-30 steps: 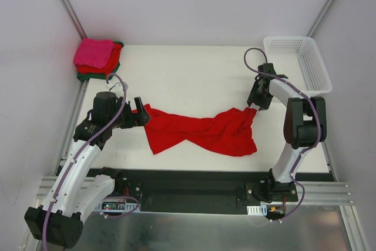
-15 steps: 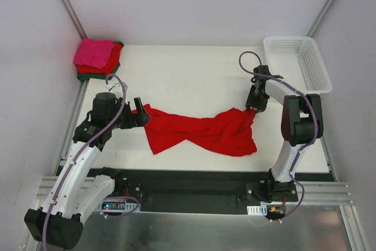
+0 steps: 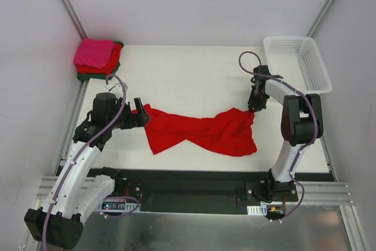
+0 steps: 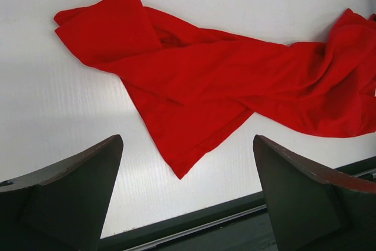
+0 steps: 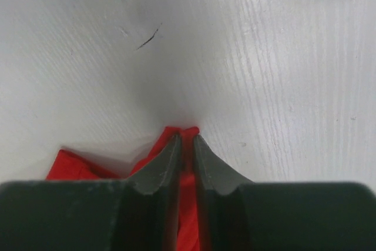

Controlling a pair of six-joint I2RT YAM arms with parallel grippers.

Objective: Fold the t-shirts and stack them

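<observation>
The left arm reaches forward from its base. Its left gripper (image 3: 143, 113) hangs just beside the left end of the red t-shirt (image 3: 202, 133), with the jaws spread wide and holding nothing. The right arm is folded, its elbow raised and its forearm angled down to the shirt's far right corner. There the right gripper (image 5: 187, 136) pinches a peak of cloth between nearly closed fingers.

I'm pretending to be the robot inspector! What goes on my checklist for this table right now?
Surface: white table, flat.
Job's things: red t-shirt crumpled mid-table; folded stack, pink on top, far left corner.
Clutter: white basket, far right corner.
End effectors: left end effector open by the shirt's left end; right end effector shut on its right corner.
Cables: purple cables loop along both arms.
Surroundings: white walls, metal posts.
</observation>
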